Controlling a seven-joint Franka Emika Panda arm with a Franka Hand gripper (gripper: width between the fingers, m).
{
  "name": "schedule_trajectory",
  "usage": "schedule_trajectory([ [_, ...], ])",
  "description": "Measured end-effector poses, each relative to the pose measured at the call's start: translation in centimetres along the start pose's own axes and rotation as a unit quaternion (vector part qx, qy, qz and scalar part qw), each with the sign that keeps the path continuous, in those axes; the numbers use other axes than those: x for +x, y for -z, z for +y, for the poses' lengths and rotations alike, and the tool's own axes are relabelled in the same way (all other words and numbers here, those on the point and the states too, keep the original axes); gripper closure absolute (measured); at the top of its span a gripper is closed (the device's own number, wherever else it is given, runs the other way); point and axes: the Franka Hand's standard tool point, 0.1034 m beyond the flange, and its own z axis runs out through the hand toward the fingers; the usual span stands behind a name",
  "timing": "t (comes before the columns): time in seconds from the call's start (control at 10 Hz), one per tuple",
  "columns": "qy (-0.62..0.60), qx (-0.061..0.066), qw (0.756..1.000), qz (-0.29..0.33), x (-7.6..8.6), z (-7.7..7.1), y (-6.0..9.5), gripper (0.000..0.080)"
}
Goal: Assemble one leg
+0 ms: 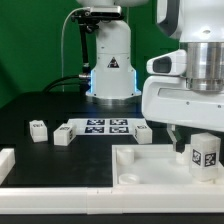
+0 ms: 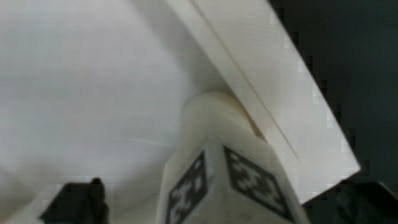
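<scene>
A white leg (image 1: 205, 156) with a black-and-white tag stands upright on the near right corner of the large white panel (image 1: 150, 165). My gripper (image 1: 198, 148) hangs over it, one finger on each side. In the wrist view the leg (image 2: 222, 175) shows two tagged faces, corner toward the camera. The dark left finger (image 2: 75, 200) stands clearly apart from it, with a gap between. The jaws are open around the leg and do not press it. The panel's surface (image 2: 89, 80) and its raised edge fill most of the rest of that view, with dark table at the right.
Three loose white legs (image 1: 38, 128) (image 1: 63, 135) (image 1: 143, 131) lie on the black table around the marker board (image 1: 105, 126). A white L-shaped rail (image 1: 10, 165) sits at the exterior view's front left. The robot base (image 1: 110, 65) stands behind.
</scene>
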Motion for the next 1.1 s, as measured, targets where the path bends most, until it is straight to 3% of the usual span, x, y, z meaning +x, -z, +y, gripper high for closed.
schedule_trajectory([
  [0.4,0.217,-0.005,0.976,-0.014,-0.39,0.08,0.08,0.015],
  [0.8,0.384,-0.012,0.923,-0.011,-0.26,-0.02,0.2,0.015],
  [1.1,0.383,-0.012,0.924,-0.011,-0.24,0.02,0.14,0.0189],
])
